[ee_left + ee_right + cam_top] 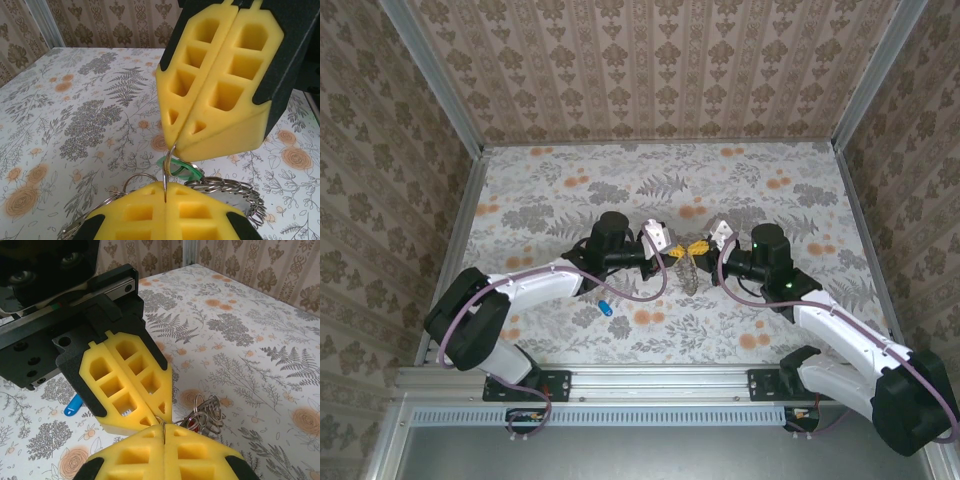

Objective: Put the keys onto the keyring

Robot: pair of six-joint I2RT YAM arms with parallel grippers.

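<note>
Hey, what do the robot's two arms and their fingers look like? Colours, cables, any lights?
The left arm and right arm each have white links between bulky black joints, with a thin mauve cable looping alongside. A small green light glows on the right one. The fingers are yellow wedges with rectangular cut-out pockets, set in black mounts.

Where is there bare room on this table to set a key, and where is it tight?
Free: the far strip of table along the back wall, and the near patch between the arms, right of the blue key. Crowded: centre, where left hand and right hand pinch the keyring.
</note>
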